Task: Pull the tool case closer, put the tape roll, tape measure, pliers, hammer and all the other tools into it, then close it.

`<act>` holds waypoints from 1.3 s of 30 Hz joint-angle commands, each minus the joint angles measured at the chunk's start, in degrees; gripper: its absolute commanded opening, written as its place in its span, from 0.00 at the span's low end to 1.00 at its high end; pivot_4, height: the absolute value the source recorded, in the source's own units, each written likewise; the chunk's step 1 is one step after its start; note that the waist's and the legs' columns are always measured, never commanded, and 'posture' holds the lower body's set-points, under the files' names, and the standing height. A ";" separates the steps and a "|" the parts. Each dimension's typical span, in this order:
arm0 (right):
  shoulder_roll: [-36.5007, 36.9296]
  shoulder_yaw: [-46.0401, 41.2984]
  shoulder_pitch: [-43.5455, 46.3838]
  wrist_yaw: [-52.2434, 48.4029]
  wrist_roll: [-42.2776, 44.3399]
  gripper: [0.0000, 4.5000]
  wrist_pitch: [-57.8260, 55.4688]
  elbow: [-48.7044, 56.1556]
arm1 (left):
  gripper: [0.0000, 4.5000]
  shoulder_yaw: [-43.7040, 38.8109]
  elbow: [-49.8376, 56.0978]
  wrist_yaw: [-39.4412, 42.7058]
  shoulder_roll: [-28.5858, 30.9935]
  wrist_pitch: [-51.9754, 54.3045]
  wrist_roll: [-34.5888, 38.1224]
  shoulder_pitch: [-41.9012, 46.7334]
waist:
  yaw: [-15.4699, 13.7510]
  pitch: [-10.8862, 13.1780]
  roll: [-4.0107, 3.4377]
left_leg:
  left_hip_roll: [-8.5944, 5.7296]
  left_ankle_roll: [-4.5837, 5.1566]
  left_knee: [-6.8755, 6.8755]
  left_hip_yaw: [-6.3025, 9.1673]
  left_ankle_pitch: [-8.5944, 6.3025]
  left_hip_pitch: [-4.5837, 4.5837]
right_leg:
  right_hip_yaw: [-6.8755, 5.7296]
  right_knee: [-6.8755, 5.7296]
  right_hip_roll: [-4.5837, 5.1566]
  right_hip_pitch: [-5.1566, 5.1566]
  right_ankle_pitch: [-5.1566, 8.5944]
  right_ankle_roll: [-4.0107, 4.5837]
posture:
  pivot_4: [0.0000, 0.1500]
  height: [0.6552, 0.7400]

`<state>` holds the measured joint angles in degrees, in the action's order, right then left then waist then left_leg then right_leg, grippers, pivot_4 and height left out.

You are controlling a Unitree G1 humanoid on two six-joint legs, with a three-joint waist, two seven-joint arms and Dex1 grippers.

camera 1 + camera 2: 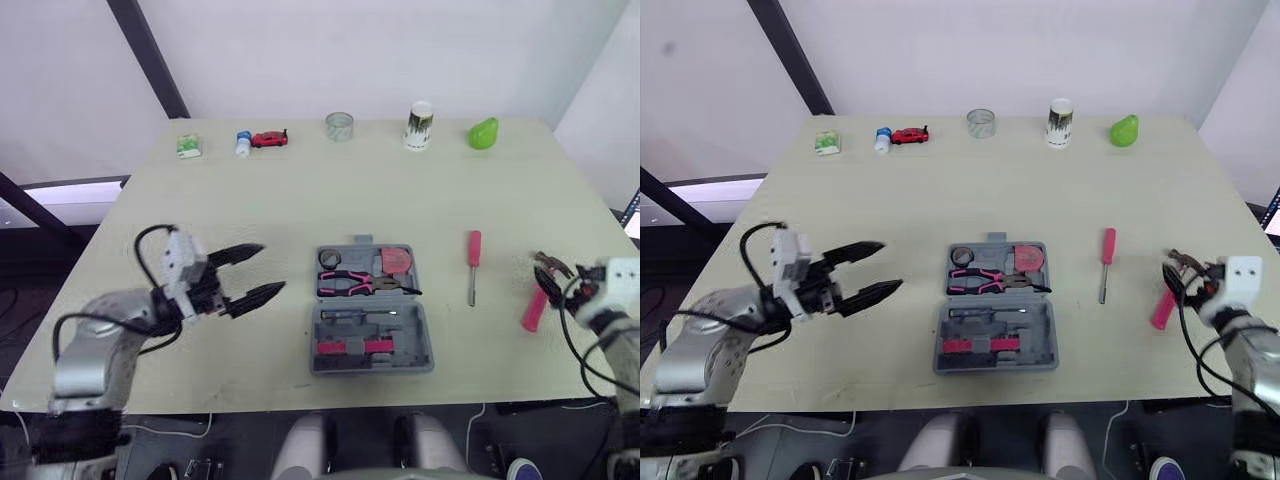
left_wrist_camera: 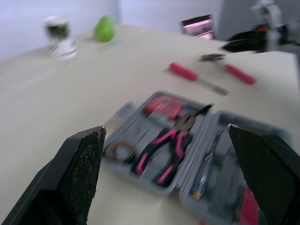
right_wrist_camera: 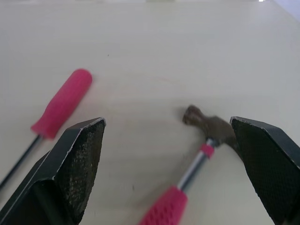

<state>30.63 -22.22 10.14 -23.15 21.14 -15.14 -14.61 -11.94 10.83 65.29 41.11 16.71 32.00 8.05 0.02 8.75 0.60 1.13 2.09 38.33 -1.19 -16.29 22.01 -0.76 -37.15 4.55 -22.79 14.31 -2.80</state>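
Both gape apart: left pincer (image 1: 272,268) beside the tool case (image 1: 422,335), right pincer (image 3: 167,121) seemingly above the hammer (image 3: 213,133) near the table (image 1: 300,190) edge.

Head stereo pair looks down over the whole surface (image 1: 250,200). Left wrist camera faces the tool case (image 2: 136,123) from nearby; right wrist camera sits close over the hammer (image 3: 211,127).

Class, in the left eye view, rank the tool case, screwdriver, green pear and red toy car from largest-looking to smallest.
1. tool case, clearly largest.
2. screwdriver, long but thin.
3. green pear and red toy car: too alike to rank; the car is longer, the pear rounder. Both sit farthest from the camera.
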 commanded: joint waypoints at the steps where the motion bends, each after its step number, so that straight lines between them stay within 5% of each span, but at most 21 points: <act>1: -0.39 0.10 3.21 4.04 -0.91 1.00 -4.28 -1.83 | 0.99 2.50 4.55 1.14 0.83 3.47 3.29 3.32 | 0.08 0.03 0.04 | -0.01 0.00 -0.02 0.01 0.00 0.01 | -0.01 0.00 -0.01 0.00 0.00 -0.02 | 1.00 1.00; 9: -2.24 0.16 7.88 13.12 -3.20 1.00 -12.92 -3.49 | 0.99 5.12 9.23 3.81 2.16 8.54 7.26 8.62 | 0.73 0.04 0.01 | 0.06 0.01 -0.01 0.00 0.00 0.12 | 0.01 0.00 -0.39 -0.15 -0.03 -0.08 | 1.00 1.00; 26: -3.21 1.37 17.13 14.48 -4.11 1.00 -17.93 -13.85 | 0.99 5.93 9.74 7.13 3.97 11.25 9.69 11.90 | 0.82 0.06 0.01 | 0.04 0.01 -0.01 -0.08 0.00 0.13 | 0.10 -0.05 -0.53 -0.24 -0.03 -0.08 | 1.00 1.00; 29: -2.80 0.91 18.81 15.38 -4.45 0.87 -17.46 -17.58 | 1.00 5.78 10.03 6.73 3.75 11.17 9.62 11.72 | 0.86 0.06 0.01 | 0.04 0.00 0.01 -0.11 0.00 0.10 | 0.14 -0.06 -0.53 -0.23 -0.03 -0.09 | 1.00 1.00; 33: -2.41 1.06 19.72 15.30 -5.07 0.45 -16.38 -20.05 | 1.00 5.53 10.65 5.89 3.51 11.24 9.73 11.32 | 0.87 0.05 0.01 | 0.04 0.00 0.01 -0.11 0.00 0.10 | 0.14 -0.07 -0.53 -0.23 -0.03 -0.09 | 1.00 1.00; 34: -2.38 1.16 19.99 15.23 -5.22 0.41 -16.03 -20.72 | 1.00 5.47 10.69 5.70 3.45 11.20 9.74 11.23 | 0.91 0.05 0.01 | 0.04 0.00 0.01 -0.11 0.00 0.10 | 0.15 -0.07 -0.53 -0.23 -0.03 -0.09 | 1.00 1.00; 35: -2.32 1.38 20.25 15.14 -5.48 0.26 -15.79 -21.36 | 1.00 5.47 10.75 5.54 3.43 11.10 9.71 11.09 | 1.01 0.05 0.02 | 0.04 0.00 0.01 -0.11 0.00 0.09 | 0.15 -0.07 -0.53 -0.23 -0.03 -0.09 | 1.00 1.00; 38: -2.19 2.04 20.83 14.74 -6.27 0.01 -15.11 -22.91 | 1.00 5.50 10.90 5.20 3.34 10.91 9.73 10.80 | 1.20 0.06 0.02 | 0.04 0.00 0.00 -0.14 0.00 0.05 | 0.19 -0.11 -0.55 -0.23 -0.03 -0.09 | 1.00 1.00; 39: -2.19 2.14 20.99 14.64 -6.45 0.01 -14.96 -23.30 | 1.00 5.48 10.92 5.13 3.32 10.88 9.75 10.77 | 1.21 0.06 0.03 | 0.05 0.00 0.00 -0.13 0.00 0.05 | 0.19 -0.12 -0.56 -0.23 -0.03 -0.09 | 1.00 1.00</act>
<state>28.17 -20.63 30.83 -8.37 15.29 -30.52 -36.98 -6.01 19.76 70.75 44.47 28.32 41.19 18.82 1.23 8.81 0.63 1.18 2.09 38.33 -1.32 -16.28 22.06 -0.57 -37.27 3.99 -23.03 14.28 -2.89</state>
